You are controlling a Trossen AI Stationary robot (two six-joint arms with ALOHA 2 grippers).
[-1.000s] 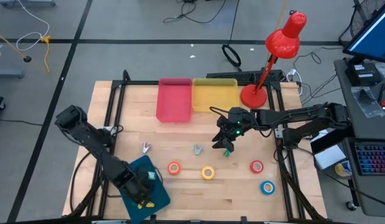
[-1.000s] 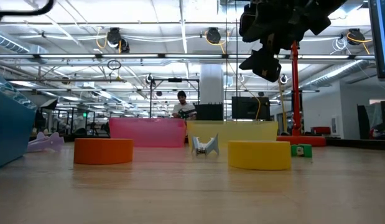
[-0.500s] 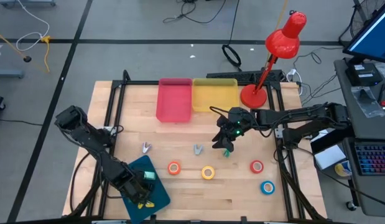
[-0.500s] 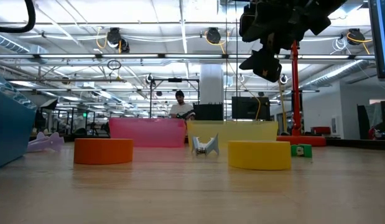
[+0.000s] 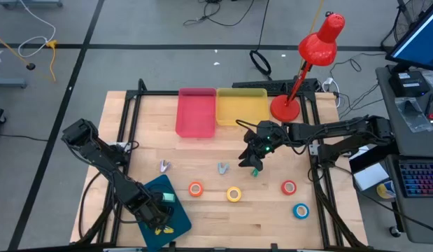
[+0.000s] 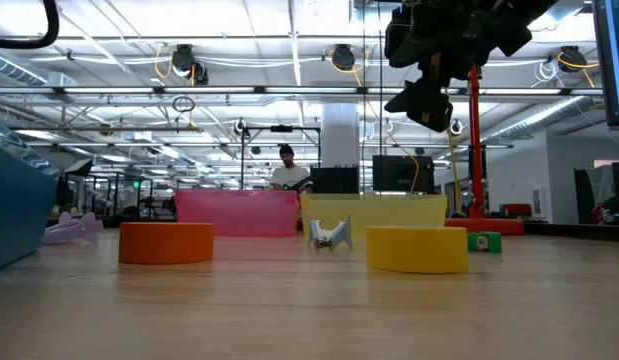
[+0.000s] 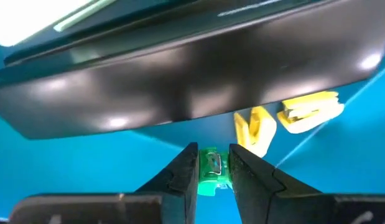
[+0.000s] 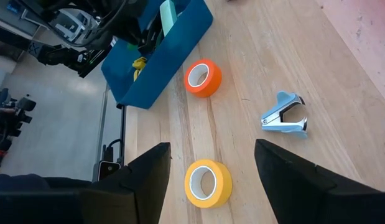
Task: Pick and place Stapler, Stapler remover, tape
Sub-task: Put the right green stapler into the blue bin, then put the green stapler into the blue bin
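My left gripper (image 5: 159, 208) is over the blue bin (image 5: 175, 218) at the near left, shut on a small green stapler (image 7: 209, 171). My right gripper (image 5: 254, 159) hangs open and empty above the table's middle; in the right wrist view (image 8: 211, 186) it looks down on the table. Another small green stapler (image 5: 256, 171) lies flat on the table just below it. Two stapler removers (image 5: 164, 166) (image 5: 222, 168) rest on the wood. The orange (image 5: 196, 188), yellow (image 5: 233, 194), red (image 5: 289, 187) and blue (image 5: 301, 210) tape rolls lie flat along the near side. My left gripper pinches the small green stapler's two sides (image 7: 201, 175) between its two fingertips (image 7: 183, 174). The stapler is lifted clear, inside the blue bin's outline. From which side the fingers come does not show plainly.
Yellow pieces (image 7: 254, 127) lie in the blue bin. A pink tray (image 5: 196, 112) and a yellow tray (image 5: 241, 106) stand at the far side, with a red desk lamp (image 5: 300, 70) at the far right. A person shows far behind the table (image 6: 286, 170).
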